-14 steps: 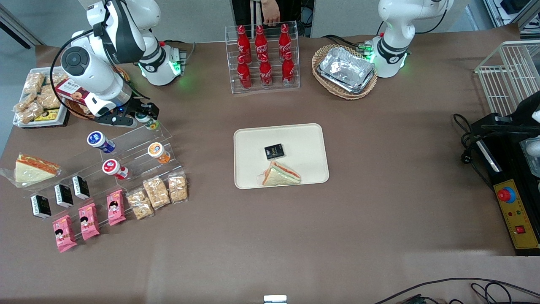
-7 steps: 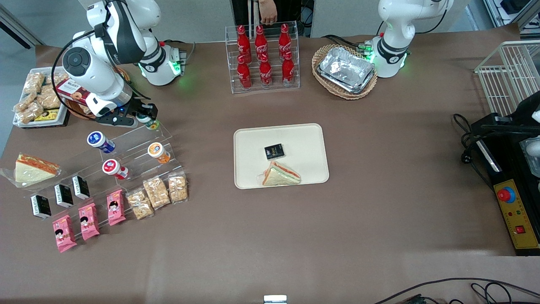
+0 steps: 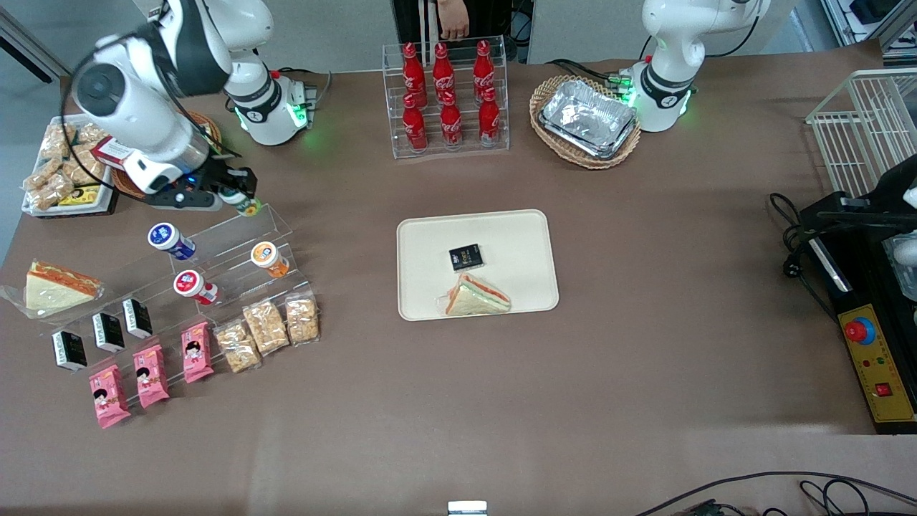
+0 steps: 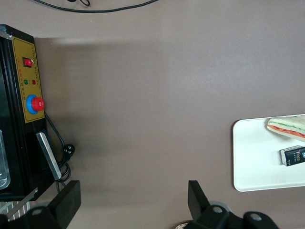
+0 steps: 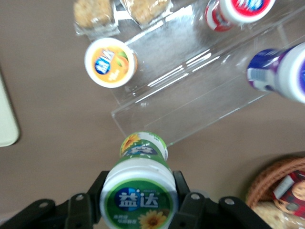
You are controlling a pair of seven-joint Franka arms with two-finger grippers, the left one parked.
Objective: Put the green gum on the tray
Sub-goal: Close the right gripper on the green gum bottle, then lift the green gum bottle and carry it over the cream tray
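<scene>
My right gripper is shut on the green gum, a small bottle with a white-and-green lid and green-yellow label. It holds the bottle lifted above the top step of the clear acrylic stand, toward the working arm's end of the table. In the right wrist view the green gum sits between the two black fingers, lid toward the camera. The cream-beige tray lies mid-table, holding a small black packet and a wrapped sandwich. A corner of the tray shows in the wrist view.
The stand also holds an orange-lidded bottle, a blue-lidded bottle and a red-lidded bottle. Snack packs and pink packets lie nearer the camera. A cola rack and a wicker basket of foil trays stand farther away.
My gripper has risen with the green gum, lifting it off the stand's top step, and shifted slightly toward the working arm's end. Nothing else moved.
</scene>
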